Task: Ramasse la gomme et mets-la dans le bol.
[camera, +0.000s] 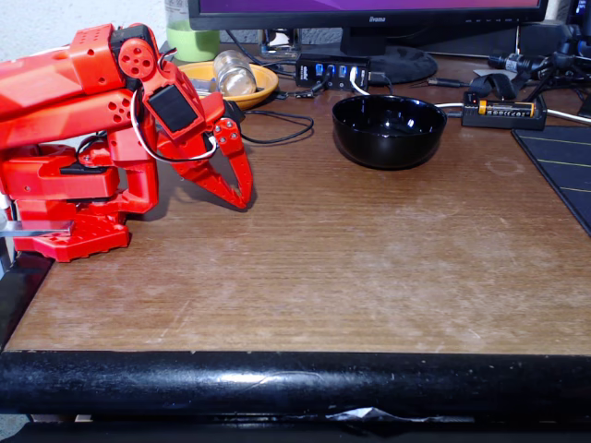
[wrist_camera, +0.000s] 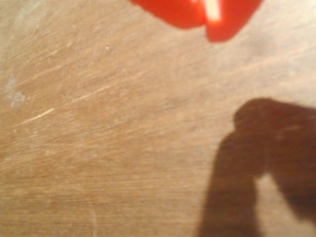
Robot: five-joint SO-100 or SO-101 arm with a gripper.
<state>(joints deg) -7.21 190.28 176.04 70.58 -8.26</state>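
The bol, a glossy black bowl, stands at the back middle of the wooden table in the fixed view. The gomme is not in view; the bowl's inside shows just bright glints. My red gripper is folded back at the left, well left of the bowl, its tips pointing down just above the table with the jaws together. In the wrist view the gripper comes in from the top edge over bare wood; a thin pale sliver lies between the red fingers, and I cannot tell what it is.
Behind the arm lies an orange-yellow dish with a clear round object in it. A USB hub, cables, a monitor base and a battery holder line the back. A dark mat lies at the right, and a black padded bar runs along the front.
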